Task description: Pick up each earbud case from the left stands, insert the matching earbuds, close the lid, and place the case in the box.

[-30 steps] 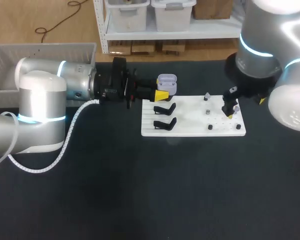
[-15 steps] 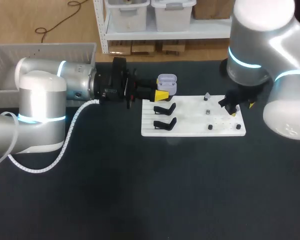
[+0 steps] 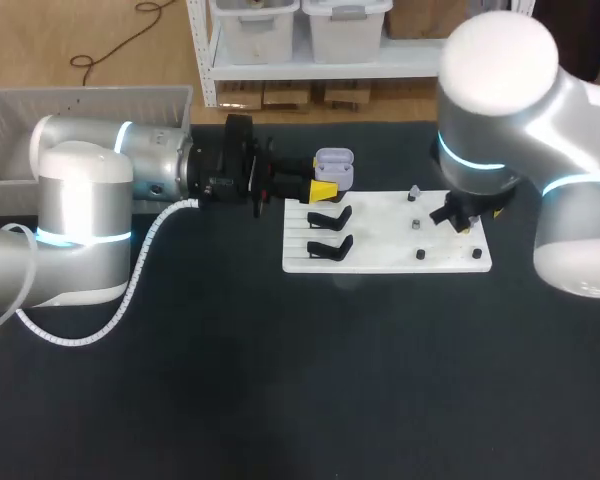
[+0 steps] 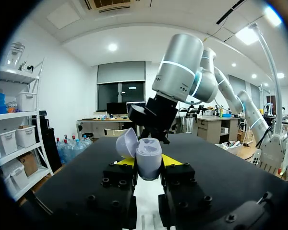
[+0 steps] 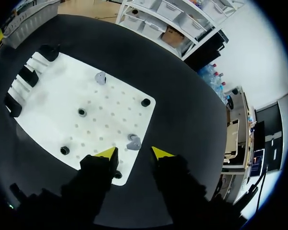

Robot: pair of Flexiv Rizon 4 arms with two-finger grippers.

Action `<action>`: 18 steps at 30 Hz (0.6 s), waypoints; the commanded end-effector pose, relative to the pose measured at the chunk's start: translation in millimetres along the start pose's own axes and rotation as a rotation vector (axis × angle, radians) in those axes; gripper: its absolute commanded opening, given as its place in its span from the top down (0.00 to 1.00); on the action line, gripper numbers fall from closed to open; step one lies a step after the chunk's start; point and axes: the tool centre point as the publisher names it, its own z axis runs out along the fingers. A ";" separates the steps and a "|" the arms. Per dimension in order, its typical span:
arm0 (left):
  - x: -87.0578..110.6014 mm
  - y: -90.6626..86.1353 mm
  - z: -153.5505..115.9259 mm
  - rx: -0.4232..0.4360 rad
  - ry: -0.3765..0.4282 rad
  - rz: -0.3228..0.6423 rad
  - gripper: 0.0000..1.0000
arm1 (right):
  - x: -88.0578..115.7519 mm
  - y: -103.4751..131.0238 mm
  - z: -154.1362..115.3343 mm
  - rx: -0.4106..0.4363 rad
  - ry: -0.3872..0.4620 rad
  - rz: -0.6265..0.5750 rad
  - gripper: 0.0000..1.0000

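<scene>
My left gripper (image 3: 323, 185) (image 4: 149, 163) is shut on a lavender earbud case (image 3: 333, 168) (image 4: 148, 158), held level beyond the white board's (image 3: 380, 240) far left corner. The case's lid (image 4: 126, 144) stands open. My right gripper (image 3: 464, 219) (image 5: 134, 153) hovers over the board's right end, open, its yellow tips apart. A grey earbud (image 5: 133, 142) lies on the board (image 5: 53, 103) just ahead of the gap between those tips, touching neither. A second grey earbud (image 5: 101, 77) (image 3: 414, 192) sits farther along the board.
Three empty black stands (image 3: 330, 217) (image 3: 329, 246) occupy the board's left side. Small black pegs (image 3: 420, 254) (image 5: 145, 102) dot its right half. A white basket (image 3: 20, 125) sits at the table's far left. My right arm (image 4: 178, 81) shows ahead in the left wrist view.
My right arm has swung leftwards over the board's right end and its fingers have drawn closer together. The left arm and case have not moved.
</scene>
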 end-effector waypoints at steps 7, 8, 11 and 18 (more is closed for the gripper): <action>1.0 0.0 -0.1 -0.001 -0.003 0.002 1.00 | -0.6 0.6 7.6 0.027 -0.022 0.004 0.59; 1.0 0.0 -0.1 -0.001 -0.003 0.002 1.00 | -0.8 0.7 8.3 0.027 -0.023 0.002 0.60; 1.0 0.0 -0.1 -0.001 -0.003 0.002 1.00 | -1.4 -0.9 12.8 0.031 -0.027 0.001 0.61; 1.0 0.0 -0.1 -0.001 -0.003 0.002 1.00 | -3.4 -3.3 17.1 0.045 -0.037 0.008 0.61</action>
